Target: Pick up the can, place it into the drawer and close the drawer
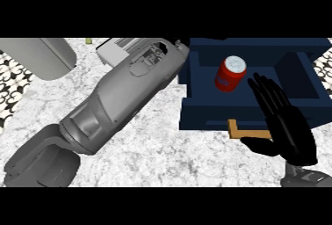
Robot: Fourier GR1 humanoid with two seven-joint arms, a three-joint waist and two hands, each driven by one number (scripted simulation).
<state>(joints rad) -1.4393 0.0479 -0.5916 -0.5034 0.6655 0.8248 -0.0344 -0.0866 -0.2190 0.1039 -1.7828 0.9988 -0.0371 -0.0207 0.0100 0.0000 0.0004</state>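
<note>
With fingers held straight and nothing grasped, the right hand (285, 127) is seen just beside the red can (230, 74), already set inside the open drawer (304, 99), so closing is judged next, requiring a push on its front.

The open drawer (304, 99) is walled on all sides, reachable only from above. Part of its inside is taken by the upright can (231, 74). The right hand (285, 127) is held over the front wall, beside the can. The counter (168, 154) before the drawer is crossed by the left forearm (123, 101).
</note>
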